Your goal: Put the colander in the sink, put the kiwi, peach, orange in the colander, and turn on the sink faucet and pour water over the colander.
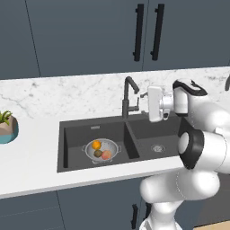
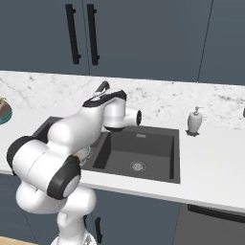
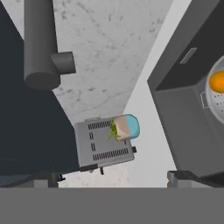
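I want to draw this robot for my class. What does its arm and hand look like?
The arm is made of fat, rounded, glossy white sections with dark, nearly black bands at the joints. The hand, or gripper, is a boxy white block on a short white wrist. Its two fingers are small, dark grey and squarish. No loose cables or markings show.

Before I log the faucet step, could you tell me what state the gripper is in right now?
Gripper: open, holding nothing, close beside the sink faucet.
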Robot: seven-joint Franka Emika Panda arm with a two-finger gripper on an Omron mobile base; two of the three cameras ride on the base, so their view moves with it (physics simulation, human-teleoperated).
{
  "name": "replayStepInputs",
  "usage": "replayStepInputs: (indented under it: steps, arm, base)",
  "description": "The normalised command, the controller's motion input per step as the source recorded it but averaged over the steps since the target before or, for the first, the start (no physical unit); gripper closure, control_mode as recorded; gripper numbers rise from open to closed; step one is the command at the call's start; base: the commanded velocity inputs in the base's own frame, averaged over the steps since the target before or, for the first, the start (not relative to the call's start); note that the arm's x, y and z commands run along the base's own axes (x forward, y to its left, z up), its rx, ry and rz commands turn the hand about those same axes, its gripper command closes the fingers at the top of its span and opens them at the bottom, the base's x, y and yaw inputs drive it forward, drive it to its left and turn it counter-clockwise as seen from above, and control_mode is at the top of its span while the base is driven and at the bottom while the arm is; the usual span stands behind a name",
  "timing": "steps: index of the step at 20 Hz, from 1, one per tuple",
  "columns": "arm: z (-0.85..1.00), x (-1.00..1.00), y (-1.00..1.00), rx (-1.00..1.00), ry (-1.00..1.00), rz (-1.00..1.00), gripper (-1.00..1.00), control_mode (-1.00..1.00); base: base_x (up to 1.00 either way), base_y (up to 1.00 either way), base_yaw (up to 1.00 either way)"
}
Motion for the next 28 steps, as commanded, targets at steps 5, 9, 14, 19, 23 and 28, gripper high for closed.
replayStepInputs:
  steps: [5,9,14,19,23,28]
  arm:
    - [-0.06,0.25,0.0,0.0,0.0,0.01,-1.0,-1.0]
    - [-0.04,0.22,0.0,0.0,0.0,0.01,-1.0,-1.0]
    - [-0.06,0.19,0.03,0.0,0.0,0.01,-1.0,-1.0]
    - [-0.11,0.12,0.11,0.0,0.0,0.01,-1.0,-1.0]
    - [-0.08,0.16,0.1,0.0,0.0,0.01,-1.0,-1.0]
    - [-0.03,0.21,0.04,0.0,0.0,0.01,-1.0,-1.0]
  base:
    - [0.0,0.0,0.0]
    - [0.0,0.0,0.0]
    - [0.0,0.0,0.0]
    - [0.0,0.0,0.0]
    - [0.0,0.0,0.0]
    - [0.0,0.0,0.0]
